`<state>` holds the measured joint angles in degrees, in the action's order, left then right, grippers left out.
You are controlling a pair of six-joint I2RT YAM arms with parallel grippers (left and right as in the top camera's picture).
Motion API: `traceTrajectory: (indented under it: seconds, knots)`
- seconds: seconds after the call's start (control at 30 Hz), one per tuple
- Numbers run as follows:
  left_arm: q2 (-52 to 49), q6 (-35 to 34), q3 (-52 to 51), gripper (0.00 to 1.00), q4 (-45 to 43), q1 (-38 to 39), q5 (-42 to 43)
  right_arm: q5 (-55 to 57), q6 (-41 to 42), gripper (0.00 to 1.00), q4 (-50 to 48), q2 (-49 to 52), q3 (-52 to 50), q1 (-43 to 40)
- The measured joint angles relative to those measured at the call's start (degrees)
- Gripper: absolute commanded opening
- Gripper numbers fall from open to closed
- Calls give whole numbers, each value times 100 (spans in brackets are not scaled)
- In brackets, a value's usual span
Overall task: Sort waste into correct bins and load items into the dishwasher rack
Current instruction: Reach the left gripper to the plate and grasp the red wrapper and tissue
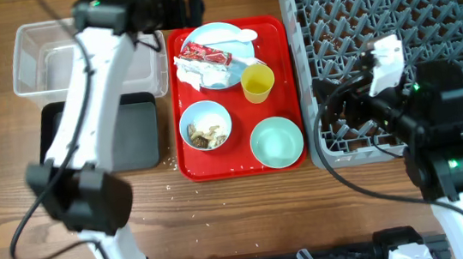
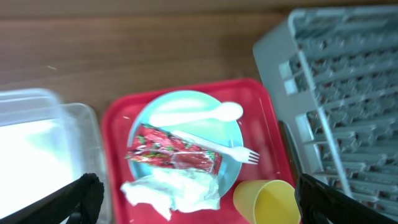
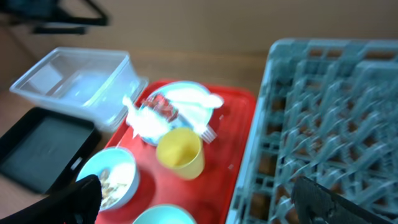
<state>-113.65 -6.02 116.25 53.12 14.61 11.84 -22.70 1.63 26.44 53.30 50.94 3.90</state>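
**Red wrapper first, with the cutlery close beside it**

We judge the sorting has not begun: every piece of waste and every dish sits on the tray (image 1: pixel 277 47) at the centre of the table, and the rack (image 1: pixel 391 9) at 3 o'clock holds nothing we can see.

The left gripper (image 2: pixel 199 190) hovers over the tray's 12 o'clock end with its jaws wide apart and empty. The right gripper (image 3: pixel 196 193) hangs over the rack's left edge, at about 3 o'clock, also spread and empty.

The wrapper (image 2: pixel 174 152) lies across the plate (image 2: pixel 180 101). The tissue (image 2: pixel 168 190) touches its 6 o'clock edge. A bowl (image 1: pixel 185 127) at 7 o'clock on the tray holds the scraps (image 1: pixel 208 134), and a second bowl (image 1: pixel 277 140) at 5 o'clock is bare.

The next move looks like a waste pick. The left arm would lower onto the wrapper, close on it, and carry it toward 9 o'clock. There the clear bin (image 1: pixel 28 78) sits at 10 and the black bin (image 1: pixel 133 131) at 8. We cannot tell which bin takes which kind of waste.

Several things stand in the way:
- The fork (image 2: pixel 245 154) runs along the wrapper's edge.
- The spoon (image 2: pixel 199 115) lies just beyond the wrapper at 12 o'clock.
- The cup (image 2: pixel 264 199) stands just beside the plate at 4 o'clock.

A careless pinch could catch the cutlery or drag the tissue along.
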Motion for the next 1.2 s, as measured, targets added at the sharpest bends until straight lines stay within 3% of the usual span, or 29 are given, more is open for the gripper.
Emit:
traceTrajectory:
  seconds: [0.27, 0.43, 0.5, 0.57, 0.7, 0.97, 1.0, 1.03, 1.2]
  knots:
    - [-940, -170, 55, 98, -63, 581, 184, -654, 79, 100, 387, 549, 4, 0]
    - [-1567, -2166, 90, 93, 57, 608, -850, -732, 481, 100, 450, 577, 4, 0]
    - [-1777, -2616, 90, 91, 107, 601, -994, -732, 527, 100, 522, 577, 7, 0]
    - [-1939, -2872, 90, 81, 155, 601, -1060, -732, 573, 100, 586, 577, 7, 0]
    - [-2098, -3073, 90, 62, 219, 601, -1117, -732, 588, 100, 590, 577, 7, 0]
    - [-2201, -3121, 70, 63, 472, 603, -1180, -732, 588, 100, 590, 577, 7, 0]
    - [-2218, -3121, 66, 60, 426, 603, -1193, -732, 588, 100, 590, 577, 7, 0]
    - [-2267, -3123, 59, 50, 385, 603, -1200, -732, 590, 100, 592, 577, 7, 0]
    - [-2496, -3178, 26, 18, 326, 603, -1222, -732, 590, 100, 597, 579, 7, 0]
